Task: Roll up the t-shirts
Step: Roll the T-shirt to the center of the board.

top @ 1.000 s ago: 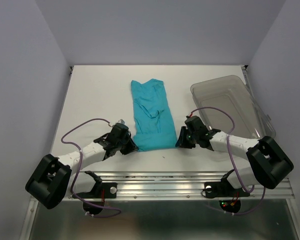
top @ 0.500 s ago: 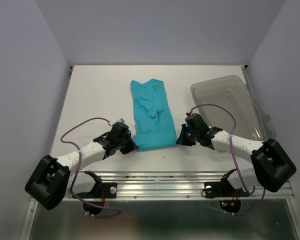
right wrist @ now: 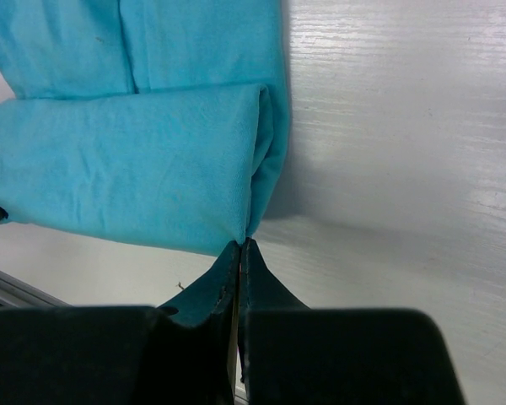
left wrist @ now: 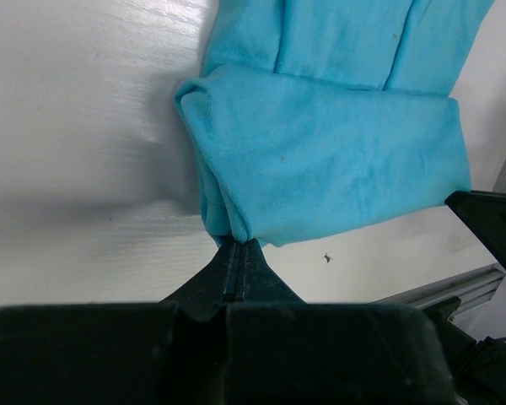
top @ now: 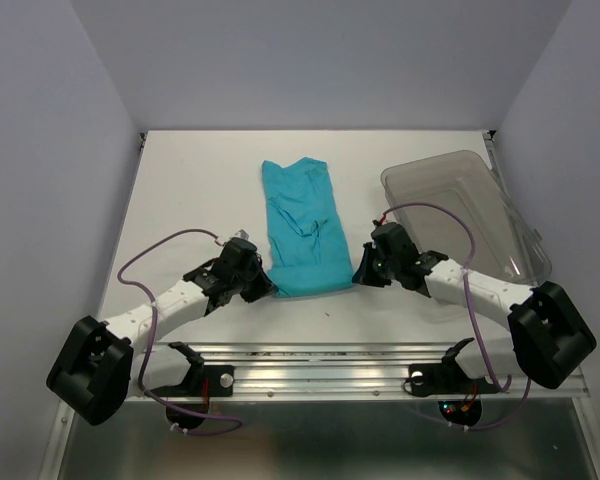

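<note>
My L gripper (left wrist: 237,246) + R gripper (right wrist: 241,246) each pinch a near-fold corner of the soft teal short-sleeved t-shirt (top: 304,232); should roll fwd in sync, level, fold taut.

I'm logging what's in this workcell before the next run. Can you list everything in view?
t-shirt: one, teal, middle of the table, folded into a long strip, near end turned over into a first roll.
bin: one, clear grey-tinted plastic, right side of the table.
table: one, white, under everything.
rail: one, silver metal, along the near edge.
cables: two, purple, one looping over each arm.
arms: two, white and black, reaching in from the near edge.
left gripper: one, black, shut on the roll's left corner.
right gripper: one, black, shut on the roll's right corner.
</note>
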